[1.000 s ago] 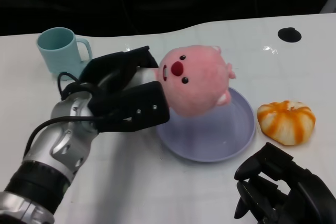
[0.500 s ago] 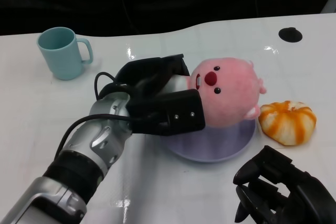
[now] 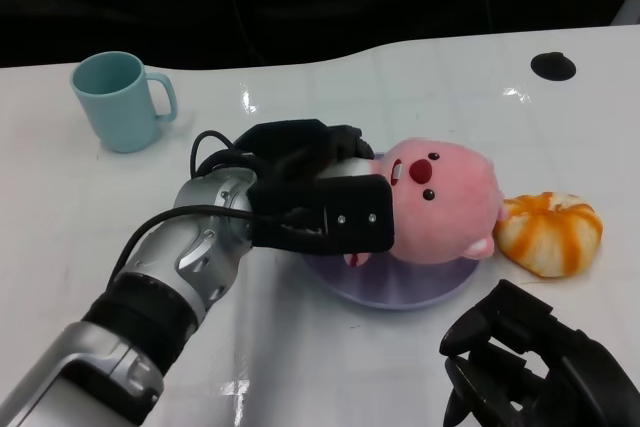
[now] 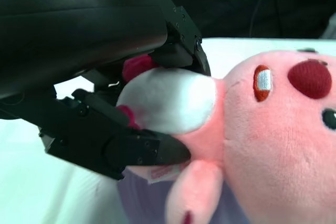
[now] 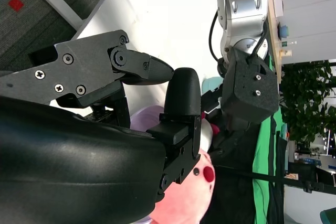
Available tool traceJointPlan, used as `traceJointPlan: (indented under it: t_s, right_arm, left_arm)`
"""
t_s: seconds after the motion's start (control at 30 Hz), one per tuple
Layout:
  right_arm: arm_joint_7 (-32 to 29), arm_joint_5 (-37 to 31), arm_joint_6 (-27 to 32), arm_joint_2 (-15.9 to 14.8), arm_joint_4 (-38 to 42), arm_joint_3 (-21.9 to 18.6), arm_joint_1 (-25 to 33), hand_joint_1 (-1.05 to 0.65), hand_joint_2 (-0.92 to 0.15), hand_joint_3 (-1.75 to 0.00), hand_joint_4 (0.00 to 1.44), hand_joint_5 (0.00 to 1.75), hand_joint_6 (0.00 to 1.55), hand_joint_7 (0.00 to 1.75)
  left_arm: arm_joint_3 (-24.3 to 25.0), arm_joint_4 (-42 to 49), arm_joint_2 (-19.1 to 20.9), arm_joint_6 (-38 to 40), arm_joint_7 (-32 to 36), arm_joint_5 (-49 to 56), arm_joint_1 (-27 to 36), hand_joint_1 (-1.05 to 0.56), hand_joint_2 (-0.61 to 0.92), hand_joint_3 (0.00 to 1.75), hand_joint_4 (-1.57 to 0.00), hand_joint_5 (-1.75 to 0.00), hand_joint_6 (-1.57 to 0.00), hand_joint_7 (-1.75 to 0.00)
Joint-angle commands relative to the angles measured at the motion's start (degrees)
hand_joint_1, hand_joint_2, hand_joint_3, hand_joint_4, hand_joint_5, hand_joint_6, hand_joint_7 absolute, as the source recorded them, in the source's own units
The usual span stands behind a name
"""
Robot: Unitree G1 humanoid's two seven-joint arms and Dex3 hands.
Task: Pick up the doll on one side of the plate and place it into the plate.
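The black fingers (image 3: pixel 300 142) of the left hand (image 3: pixel 305 192) are wrapped around the body of the pink plush doll with a dark red nose (image 3: pixel 440 202), opening to let go of it; the left wrist view shows them (image 4: pixel 131 150) loosening around its white belly and pink side. The doll lies on its side on the round lavender plate (image 3: pixel 400 287) in the middle of the frame, its head toward the right and almost touching the orange-and-white striped plush pumpkin (image 3: pixel 548 231) just beside the plate's right edge. The silver left forearm (image 3: pixel 170 277) runs down to the lower left. At the lower right, the right hand (image 3: pixel 530 372) rests with its fingers curled inward, holding nothing. A teal ceramic mug (image 3: pixel 118 100) stands at the upper left of the white desk (image 3: pixel 60 237), well apart from the plate. A small black round disc (image 3: pixel 552 66) sits at the upper right.
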Motion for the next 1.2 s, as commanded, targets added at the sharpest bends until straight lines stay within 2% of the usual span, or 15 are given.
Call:
traceJointPlan:
  t_s: [0.03, 0.17, 0.27, 0.5, 0.73, 1.2]
  right_arm:
    - [-0.15, -0.38, -0.81, -0.42, -0.77, -0.16, 0.03, -0.35, -0.91, -0.54, 0.59, 1.73, 0.48, 1.61]
    - [-0.12, -0.25, -0.57, -0.53, -0.94, -0.37, 0.08, -0.35, -0.90, -0.55, 0.59, 1.73, 0.49, 1.61]
    - [0.10, -0.05, -0.77, -0.64, -0.86, -0.47, 0.09, -0.34, -0.91, -0.56, 0.59, 1.73, 0.48, 1.60]
    - [0.00, -0.27, -1.15, -0.75, -0.62, -0.49, 0.25, -0.34, -0.91, -0.56, 0.58, 1.72, 0.48, 1.60]
    - [0.18, 0.18, -1.16, -0.80, -0.60, -0.70, 0.21, -0.33, -0.91, -0.56, 0.58, 1.72, 0.48, 1.61]
    - [0.28, 0.14, -1.28, -0.56, -0.35, -0.57, 0.10, -0.33, -0.91, -0.56, 0.58, 1.73, 0.48, 1.60]
  left_arm:
    - [-0.98, -2.15, 1.88, 0.70, -2.69, 1.11, -1.12, -0.52, 0.92, 0.35, -0.32, -0.32, -0.32, 0.00]
    - [-1.79, -4.29, 3.01, 1.01, -5.14, 1.86, -0.69, -0.72, 0.92, 0.45, -0.09, -0.17, -0.12, 0.00]
    - [-2.40, -5.27, 3.84, 0.68, -5.69, 2.45, -0.42, -0.83, 0.92, 0.52, -0.02, -0.10, -0.06, 0.00]
    - [-3.52, -8.10, 6.66, -1.11, -6.21, 3.82, 0.37, -1.02, 0.92, 0.59, 0.00, -0.01, -0.02, 0.00]
    - [-1.65, -13.29, 9.33, -1.67, -6.86, 2.91, 3.05, -1.04, 0.92, 0.59, -0.01, 0.00, -0.02, 0.00]
    - [7.95, -31.53, 17.50, -7.61, -7.72, -5.51, 17.67, -0.96, 0.92, 0.56, -0.08, -0.05, -0.04, -0.02]
